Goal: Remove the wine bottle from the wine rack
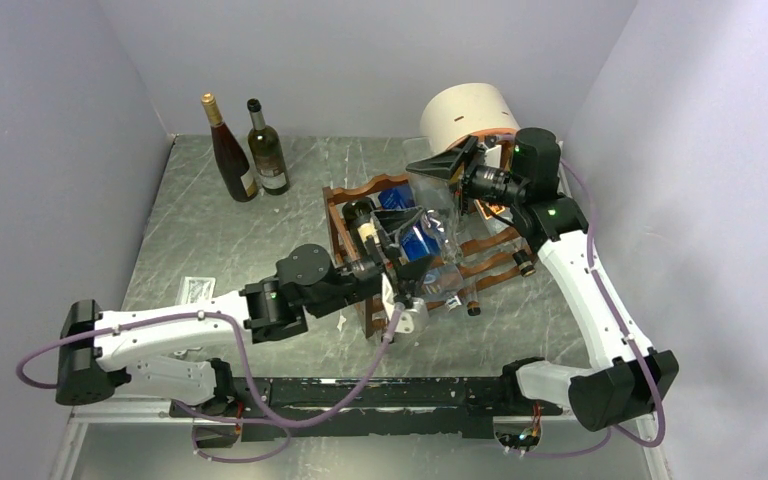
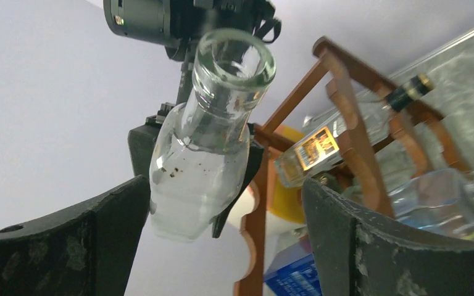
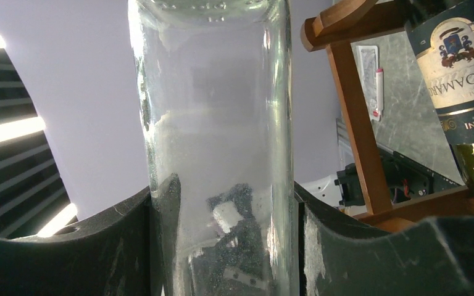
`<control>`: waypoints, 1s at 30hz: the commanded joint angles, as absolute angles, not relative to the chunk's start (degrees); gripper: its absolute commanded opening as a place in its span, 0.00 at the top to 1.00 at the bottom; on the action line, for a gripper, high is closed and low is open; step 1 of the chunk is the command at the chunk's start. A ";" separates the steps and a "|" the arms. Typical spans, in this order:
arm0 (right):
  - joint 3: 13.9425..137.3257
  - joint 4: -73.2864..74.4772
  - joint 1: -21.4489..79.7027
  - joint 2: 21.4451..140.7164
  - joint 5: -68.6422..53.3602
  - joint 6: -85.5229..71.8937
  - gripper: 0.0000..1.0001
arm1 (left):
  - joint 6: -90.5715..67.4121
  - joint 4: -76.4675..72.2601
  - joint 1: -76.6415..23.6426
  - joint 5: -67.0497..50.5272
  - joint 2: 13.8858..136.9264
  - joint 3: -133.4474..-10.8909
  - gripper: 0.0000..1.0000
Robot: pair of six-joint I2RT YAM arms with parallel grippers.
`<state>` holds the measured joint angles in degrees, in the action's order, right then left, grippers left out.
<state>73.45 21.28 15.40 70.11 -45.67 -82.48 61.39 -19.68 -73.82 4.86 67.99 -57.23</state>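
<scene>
The wine bottle (image 3: pixel 216 123) is clear glass and empty, and my right gripper (image 3: pixel 225 234) is shut on its body. In the left wrist view the wine bottle (image 2: pixel 203 154) hangs in the air with its open mouth toward the camera, left of the wine rack (image 2: pixel 352 135). My left gripper (image 2: pixel 225 246) is open, its fingers (image 2: pixel 68 246) wide on either side and apart from the glass. From above, the reddish-brown wine rack (image 1: pixel 500 262) stands mid-table. The right gripper (image 1: pixel 450 175) is over the rack's back and the left gripper (image 1: pixel 400 270) over its front.
Other bottles lie in the rack: a clear one with a gold label (image 2: pixel 321 148) and a dark one with a cream label (image 3: pixel 463 74). Two upright dark bottles (image 1: pixel 228 150) stand at the back left. A white-and-orange cylinder (image 1: pixel 470 112) sits behind the rack.
</scene>
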 commanded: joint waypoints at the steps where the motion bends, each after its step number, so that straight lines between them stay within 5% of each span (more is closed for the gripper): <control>1: 74.38 19.16 15.64 67.64 -47.18 -82.83 1.00 | 69.91 -25.49 -74.07 9.77 70.12 -61.67 0.04; 8: 73.20 18.74 15.64 66.87 -47.71 -82.94 1.00 | 72.62 -23.78 -74.11 9.38 74.42 -66.72 0.04; 18: 72.88 19.57 15.64 66.71 -48.14 -82.37 1.00 | 81.55 -18.91 -73.71 11.36 79.53 -71.77 0.15; 25: 72.81 19.03 15.64 66.39 -48.60 -82.75 1.00 | 80.52 -15.86 -72.17 10.28 80.25 -74.19 0.31; 28: 73.00 18.86 15.66 66.45 -48.88 -82.45 0.95 | 80.04 -14.31 -72.16 10.53 80.72 -75.01 0.49; 30: 72.36 17.83 15.64 66.53 -49.53 -82.51 0.80 | 79.04 -14.62 -72.08 10.31 80.47 -74.87 0.62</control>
<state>72.62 20.62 15.29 68.38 -46.09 -82.28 79.05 -13.52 -73.28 9.02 80.64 -71.96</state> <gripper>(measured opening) 0.608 0.599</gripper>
